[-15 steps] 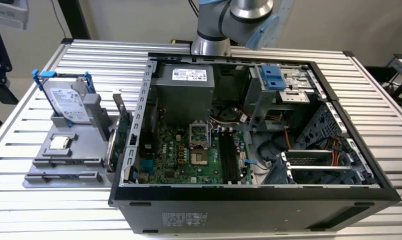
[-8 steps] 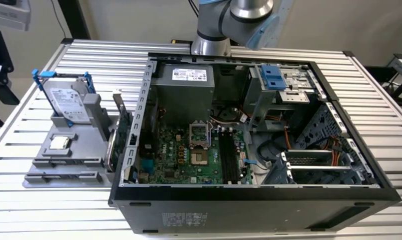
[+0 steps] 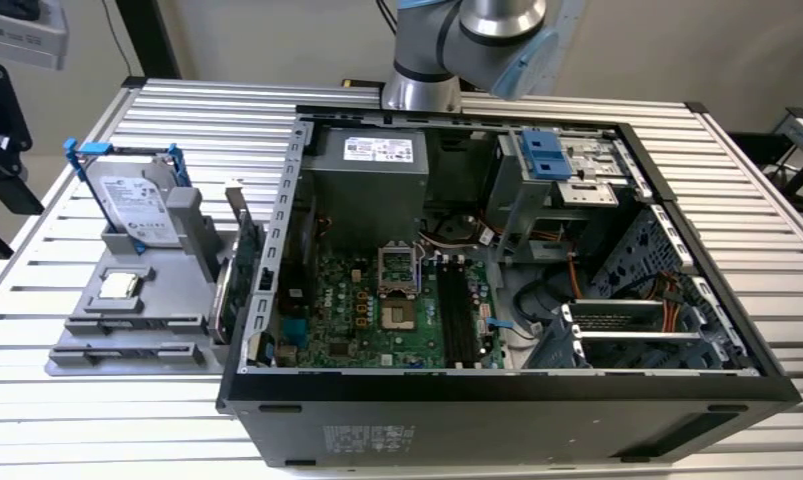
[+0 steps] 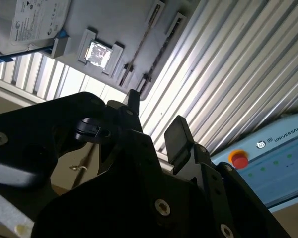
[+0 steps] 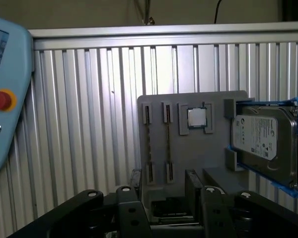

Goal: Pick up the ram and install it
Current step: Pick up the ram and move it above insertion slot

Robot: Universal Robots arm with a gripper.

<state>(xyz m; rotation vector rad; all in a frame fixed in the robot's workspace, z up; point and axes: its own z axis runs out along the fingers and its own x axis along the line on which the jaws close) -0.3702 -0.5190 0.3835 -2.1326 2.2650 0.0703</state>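
Observation:
The ram (image 5: 167,144) shows edge-on as a thin brownish stick standing in a slot of the grey holder (image 5: 208,163), beside a second slot pair; it appears again in the second wrist view (image 4: 140,47). My gripper (image 5: 164,196) hangs well above the holder, open, with nothing between its black fingers (image 5: 192,181). In the second wrist view the gripper (image 4: 156,119) looks the same, jaws apart and empty. In the exterior view the arm (image 3: 468,40) stands behind the open computer case (image 3: 508,385), whose motherboard has black memory slots (image 3: 457,310).
On the grey holder (image 3: 121,340) stand a silver hard drive with blue handles (image 3: 134,205) and a small square chip (image 3: 118,285). A green expansion card (image 3: 248,260) stands beside the case wall. A pale blue pendant with a red button (image 5: 0,99) lies on the ribbed table (image 5: 89,124).

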